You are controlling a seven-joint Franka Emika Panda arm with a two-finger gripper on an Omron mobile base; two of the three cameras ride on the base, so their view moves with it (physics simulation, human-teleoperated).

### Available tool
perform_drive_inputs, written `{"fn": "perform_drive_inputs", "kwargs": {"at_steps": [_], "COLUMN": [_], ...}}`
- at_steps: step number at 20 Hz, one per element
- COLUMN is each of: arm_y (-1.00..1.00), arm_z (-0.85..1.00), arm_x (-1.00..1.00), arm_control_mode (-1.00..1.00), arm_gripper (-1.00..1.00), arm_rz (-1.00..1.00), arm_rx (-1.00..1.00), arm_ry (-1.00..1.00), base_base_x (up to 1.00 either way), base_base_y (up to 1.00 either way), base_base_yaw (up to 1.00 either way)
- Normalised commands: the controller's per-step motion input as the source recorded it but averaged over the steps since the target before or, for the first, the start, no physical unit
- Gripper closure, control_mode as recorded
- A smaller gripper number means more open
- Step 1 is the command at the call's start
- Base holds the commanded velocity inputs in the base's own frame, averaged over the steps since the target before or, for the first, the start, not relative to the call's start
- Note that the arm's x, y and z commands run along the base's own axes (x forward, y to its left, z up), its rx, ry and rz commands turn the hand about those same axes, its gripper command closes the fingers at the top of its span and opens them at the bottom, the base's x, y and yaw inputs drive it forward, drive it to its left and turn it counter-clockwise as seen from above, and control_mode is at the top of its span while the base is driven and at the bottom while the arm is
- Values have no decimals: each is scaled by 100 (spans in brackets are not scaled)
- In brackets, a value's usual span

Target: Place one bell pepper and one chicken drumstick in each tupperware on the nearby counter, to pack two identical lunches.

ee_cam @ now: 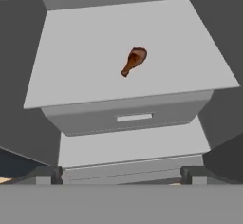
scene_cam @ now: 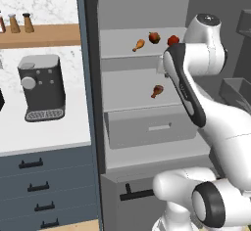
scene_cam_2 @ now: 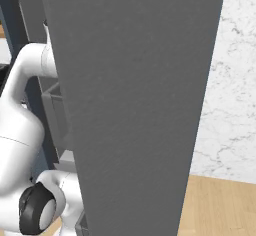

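In the hand view a brown chicken drumstick (ee_cam: 134, 60) lies alone on a grey fridge shelf (ee_cam: 71, 76), ahead of my gripper (ee_cam: 121, 178). The gripper is open with nothing between its fingertips (ee_cam: 47, 176), well short of the drumstick. The left base view shows that drumstick (scene_cam: 157, 91) on the middle shelf. On the shelf above lie a second drumstick (scene_cam: 139, 44), a dark red bell pepper (scene_cam: 154, 37) and a bright red bell pepper (scene_cam: 172, 40). My arm (scene_cam: 185, 85) reaches into the fridge. The white counter (scene_cam: 44, 137) lies to the left. The tupperware is out of view.
A grey coffee machine (scene_cam: 41, 88) stands on the counter, under a wooden shelf (scene_cam: 44, 35) with small bottles. A closed fridge drawer (scene_cam: 149, 127) sits below the middle shelf. The open fridge door (scene_cam_2: 135, 105) blocks the right base view. Dark drawers (scene_cam: 39, 186) run under the counter.
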Motion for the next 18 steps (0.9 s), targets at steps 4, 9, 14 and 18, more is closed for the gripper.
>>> {"fn": "perform_drive_inputs", "kwargs": {"at_steps": [4, 9, 14, 18], "arm_y": [0, 0, -1, -1], "arm_z": [13, 0, 18, 55], "arm_x": [3, 2, 0, 0], "arm_control_mode": [-100, -100, -100, -100], "arm_gripper": [-100, -100, -100, -100], "arm_rz": [0, 0, 0, 0], "arm_rx": [0, -6, -4, 0], "arm_ry": [-2, -26, -19, 0], "base_base_x": [0, 0, 0, 0], "base_base_y": [0, 0, 0, 0], "base_base_yaw": [0, 0, 0, 0]}}
